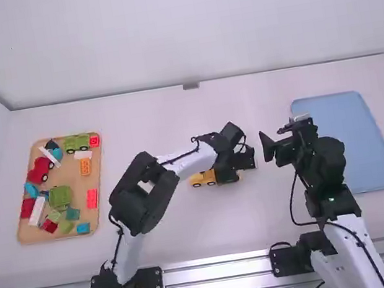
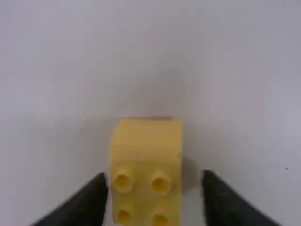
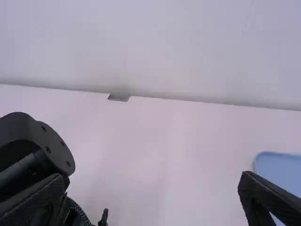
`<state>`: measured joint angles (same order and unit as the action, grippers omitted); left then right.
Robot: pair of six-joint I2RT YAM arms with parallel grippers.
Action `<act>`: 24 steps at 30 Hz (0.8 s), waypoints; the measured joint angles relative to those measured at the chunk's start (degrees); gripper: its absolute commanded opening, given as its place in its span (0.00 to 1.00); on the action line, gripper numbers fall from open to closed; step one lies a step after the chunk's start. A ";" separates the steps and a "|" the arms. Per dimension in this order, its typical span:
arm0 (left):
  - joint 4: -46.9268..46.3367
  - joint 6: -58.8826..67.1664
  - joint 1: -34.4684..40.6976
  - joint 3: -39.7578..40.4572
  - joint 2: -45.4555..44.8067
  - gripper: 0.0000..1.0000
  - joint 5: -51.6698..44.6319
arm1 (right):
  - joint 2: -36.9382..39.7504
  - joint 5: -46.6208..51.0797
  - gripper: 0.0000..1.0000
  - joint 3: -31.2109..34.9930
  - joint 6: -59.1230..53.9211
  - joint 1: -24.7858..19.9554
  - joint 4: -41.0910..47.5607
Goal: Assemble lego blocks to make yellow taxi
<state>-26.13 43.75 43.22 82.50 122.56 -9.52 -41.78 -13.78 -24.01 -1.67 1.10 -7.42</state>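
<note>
In the high view my left gripper (image 1: 227, 173) is low over the middle of the table at the yellow block piece (image 1: 202, 178), partly covering it. In the left wrist view my left gripper (image 2: 155, 186) stands open, one finger on each side of the yellow block (image 2: 146, 141), which has a rounded end and several studs; a gap shows beside the right-hand finger. My right gripper (image 1: 279, 143) is raised at the right of the table in the high view. The right gripper (image 3: 151, 176) is wide open in the right wrist view, nothing between its fingers.
A wooden tray (image 1: 23, 233) with red, green, orange, blue and white blocks lies at the far left. A blue tray (image 1: 356, 140) lies at the right, beyond the right arm. The left arm's black joint (image 3: 35, 143) is close beside the right gripper's view.
</note>
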 measured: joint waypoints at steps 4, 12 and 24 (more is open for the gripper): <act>-0.04 0.28 0.00 0.00 0.00 0.99 0.22 | 0.00 0.00 0.98 -0.02 -0.15 0.02 -0.04; -2.91 0.48 -1.14 1.44 -0.63 0.99 -1.22 | 0.00 0.00 0.98 -0.02 -0.70 0.00 0.04; -8.52 0.48 -13.66 1.66 -12.04 0.99 -12.68 | -0.31 -0.04 0.98 0.00 -1.46 -0.63 -0.98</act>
<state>-34.65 44.23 29.56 84.16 110.52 -22.20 -42.09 -13.82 -24.01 -3.14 0.47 -8.40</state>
